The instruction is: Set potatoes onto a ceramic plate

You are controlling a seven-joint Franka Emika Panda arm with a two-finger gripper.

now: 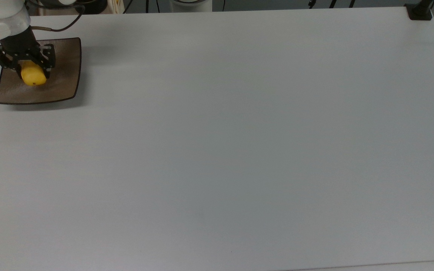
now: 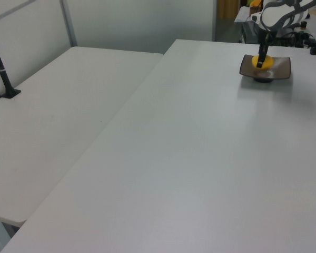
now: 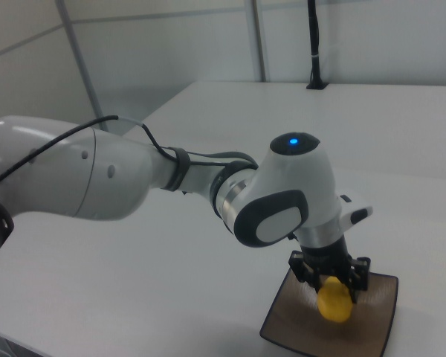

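Note:
The yellow potato (image 1: 33, 76) (image 2: 263, 62) (image 3: 334, 300) is held low over the middle of the square brown plate (image 1: 63, 79) (image 2: 280, 69) (image 3: 372, 320), at the top view's far left. My gripper (image 1: 24, 67) (image 3: 328, 282) comes down from above and is shut on the potato, one black finger on each side. Whether the potato rests on the plate's surface cannot be told. The white arm (image 3: 134, 178) reaches in from the right view's left.
The white table (image 1: 239, 131) stretches wide to the top view's right of the plate. A black post base (image 1: 419, 13) stands at the top view's far right corner. A second table (image 2: 58, 116) adjoins at the left view's left.

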